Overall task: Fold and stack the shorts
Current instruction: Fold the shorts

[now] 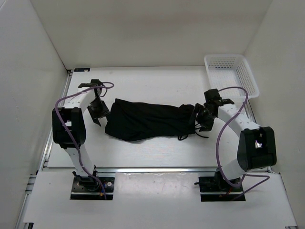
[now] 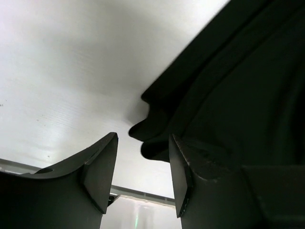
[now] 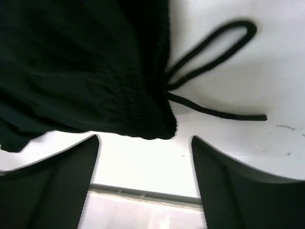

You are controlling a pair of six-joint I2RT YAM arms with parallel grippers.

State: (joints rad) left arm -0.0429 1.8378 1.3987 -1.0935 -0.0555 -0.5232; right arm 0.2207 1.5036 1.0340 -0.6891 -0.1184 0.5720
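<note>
The black shorts [image 1: 147, 120] lie in a long folded bundle across the middle of the white table [image 1: 157, 86]. My left gripper [image 1: 97, 116] hovers at their left end. In the left wrist view it [image 2: 143, 160] stands open with only table showing in the gap, and a fabric corner of the shorts [image 2: 228, 95] ends just past the fingertips. My right gripper [image 1: 201, 121] is at the waistband end. In the right wrist view it [image 3: 145, 143] stands wide open and empty, with the gathered waistband of the shorts [image 3: 81, 67] just beyond it. The drawstring [image 3: 214, 47] loops out on the table.
A white mesh basket [image 1: 231, 74] stands at the back right corner. White walls enclose the table at the left, back and right. A metal rail [image 1: 157, 168] runs along the table's near edge, between the shorts and the arm bases.
</note>
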